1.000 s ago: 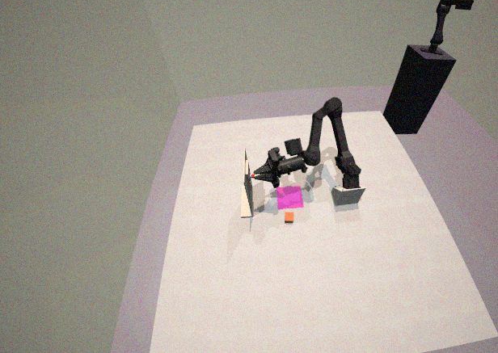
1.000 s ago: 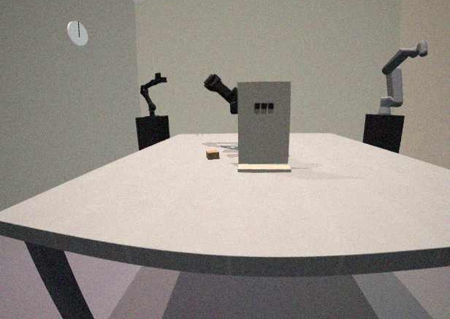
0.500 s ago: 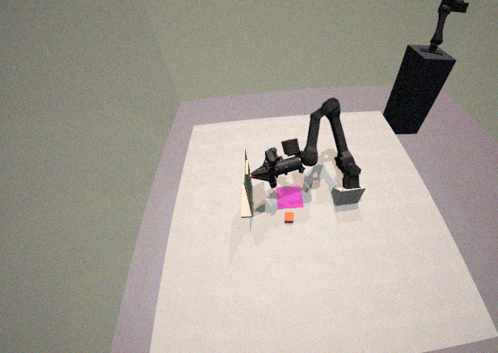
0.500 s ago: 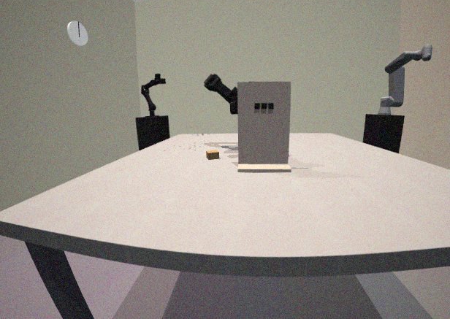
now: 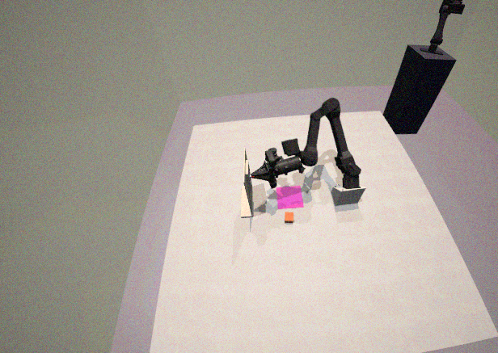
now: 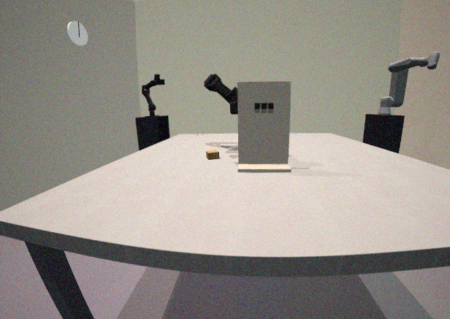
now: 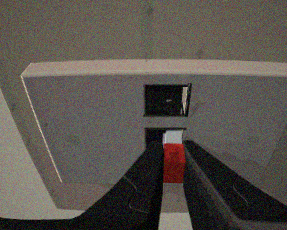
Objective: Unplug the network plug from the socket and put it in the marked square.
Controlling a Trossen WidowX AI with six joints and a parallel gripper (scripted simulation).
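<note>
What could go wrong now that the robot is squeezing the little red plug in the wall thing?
The fingers are shut on the red plug, which still sits in its socket on the panel. If the pale tab on top isn't pressed down, pulling may tug the panel instead. The grip is only at the fingertips, so the plug could slip before reaching the pink square.

Ext view: panel (image 6: 264, 122) hides end effector & plug; tab too small.
</note>
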